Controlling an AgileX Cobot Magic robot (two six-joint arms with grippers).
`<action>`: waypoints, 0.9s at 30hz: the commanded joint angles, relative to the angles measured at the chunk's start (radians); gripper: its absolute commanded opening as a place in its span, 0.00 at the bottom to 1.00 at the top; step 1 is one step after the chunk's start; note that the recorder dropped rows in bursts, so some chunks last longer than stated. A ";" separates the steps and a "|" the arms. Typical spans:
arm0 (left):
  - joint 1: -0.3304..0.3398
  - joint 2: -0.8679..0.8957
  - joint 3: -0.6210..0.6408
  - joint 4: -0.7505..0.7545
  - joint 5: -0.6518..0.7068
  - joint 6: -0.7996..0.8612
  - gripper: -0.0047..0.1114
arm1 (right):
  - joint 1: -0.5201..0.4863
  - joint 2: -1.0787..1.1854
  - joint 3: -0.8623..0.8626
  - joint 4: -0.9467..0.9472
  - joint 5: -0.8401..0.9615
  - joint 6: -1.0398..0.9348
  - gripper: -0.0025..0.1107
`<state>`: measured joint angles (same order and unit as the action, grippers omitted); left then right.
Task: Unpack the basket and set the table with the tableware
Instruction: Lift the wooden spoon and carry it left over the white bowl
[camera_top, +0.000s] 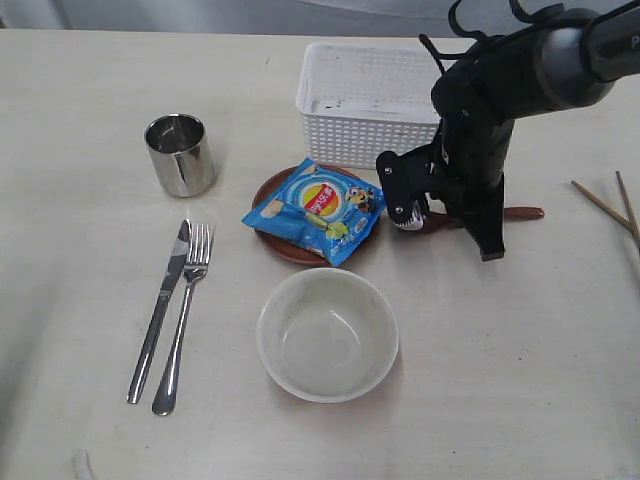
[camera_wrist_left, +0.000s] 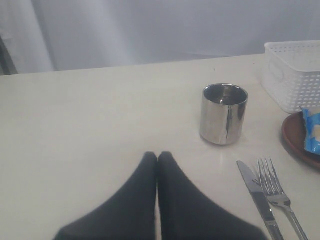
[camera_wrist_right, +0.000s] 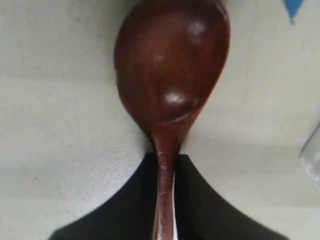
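Observation:
My right gripper is shut on the thin neck of the brown wooden spoon, low over the table just right of the plate. In the right wrist view the spoon runs out from between the closed fingertips of the right gripper. The white basket stands behind it. A reddish-brown plate lies under a blue chip bag. The white bowl sits in front. Steel cup, knife and fork are at the left. My left gripper is shut and empty, short of the cup.
Wooden chopsticks lie at the right edge of the table. The left wrist view also shows the knife, fork, plate, chip bag and basket. A pale curtain hangs behind the table.

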<state>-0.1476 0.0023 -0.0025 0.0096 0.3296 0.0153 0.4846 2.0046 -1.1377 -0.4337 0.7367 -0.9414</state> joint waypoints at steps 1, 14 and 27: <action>-0.006 -0.002 0.002 -0.002 -0.008 -0.004 0.04 | -0.004 -0.004 0.005 0.011 0.049 0.002 0.02; -0.006 -0.002 0.002 -0.002 -0.008 -0.004 0.04 | 0.033 -0.193 0.005 0.051 0.247 0.018 0.02; -0.006 -0.002 0.002 -0.002 -0.008 -0.004 0.04 | 0.297 -0.383 0.005 0.089 0.473 0.100 0.02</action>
<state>-0.1476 0.0023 -0.0025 0.0096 0.3296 0.0153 0.7310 1.6471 -1.1323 -0.3677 1.1632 -0.8908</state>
